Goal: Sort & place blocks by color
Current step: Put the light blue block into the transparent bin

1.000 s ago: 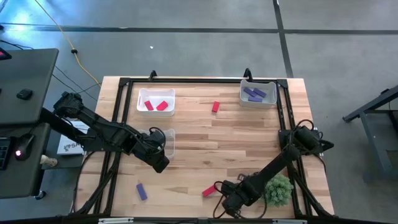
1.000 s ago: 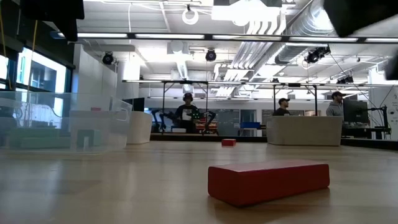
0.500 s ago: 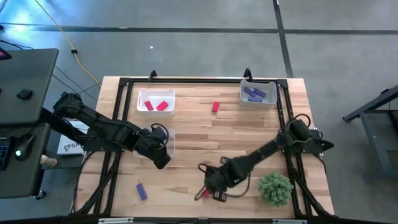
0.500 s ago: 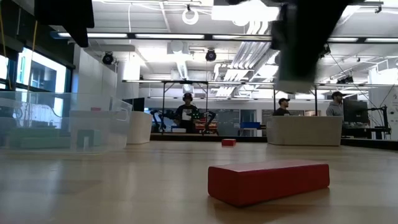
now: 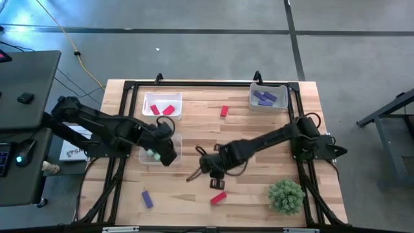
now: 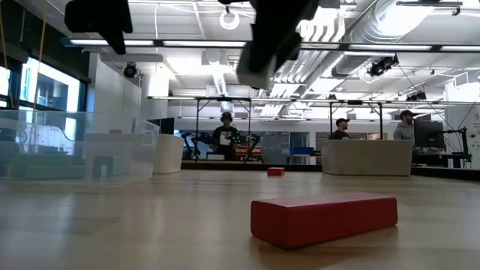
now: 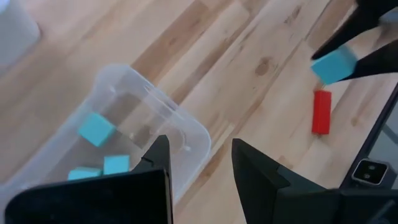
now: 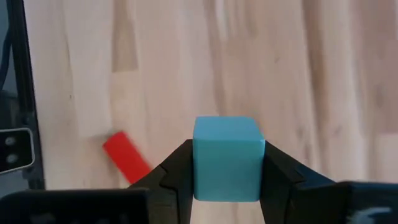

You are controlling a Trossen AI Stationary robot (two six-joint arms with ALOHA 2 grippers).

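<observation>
- Since a second ago the right arm has swept from the near edge by the plant ball up toward the tabletop's middle; the left arm has shifted only slightly, over its bin.
- Nearest: a red bar lies flat near the front edge, filling the foreground of the low view. A purple bar lies to its left, well apart.
- The right pincer is pinching a teal cube between both fingers, carried above the wood, clear of it. The left wrist view shows the same cube in the air with the red bar below.
- The step in hand looks like carrying this teal cube to the bin of its colour. The next move calls for travelling left until the cube is over the clear bin's opening, then letting go; the left arm is in the way there.
- The left pincer hangs over that bin with its fingers a little spread and nothing between them. Inside lie teal blocks.
- Farther back, another red block rests alone on the wood.
- At the far edge, one bin holds red blocks, another holds purple ones.
</observation>
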